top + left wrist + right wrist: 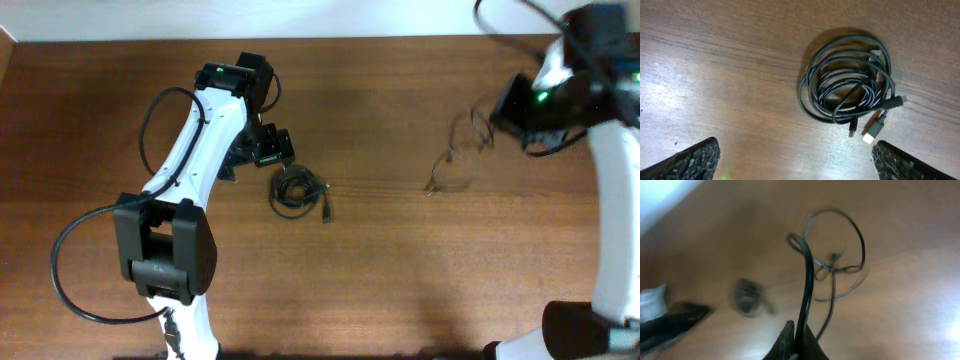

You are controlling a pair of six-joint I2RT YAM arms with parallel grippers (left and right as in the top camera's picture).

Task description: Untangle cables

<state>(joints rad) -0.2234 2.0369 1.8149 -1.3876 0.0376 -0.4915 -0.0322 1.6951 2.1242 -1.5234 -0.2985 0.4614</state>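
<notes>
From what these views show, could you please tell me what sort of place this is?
Probably a robotics lab bench: two white robot arms at a wooden table, a coiled cable and a loose cable as practice objects, plain white wall behind.

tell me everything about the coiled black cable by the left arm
The coiled cable bundle is thin, black, rubbery-looking cord wound in several overlapping loops, lying flat on the wooden table. Its plug ends poke out at one side, one of them light-tipped. Only the table touches it; the left gripper hovers apart, jaws open.
</notes>
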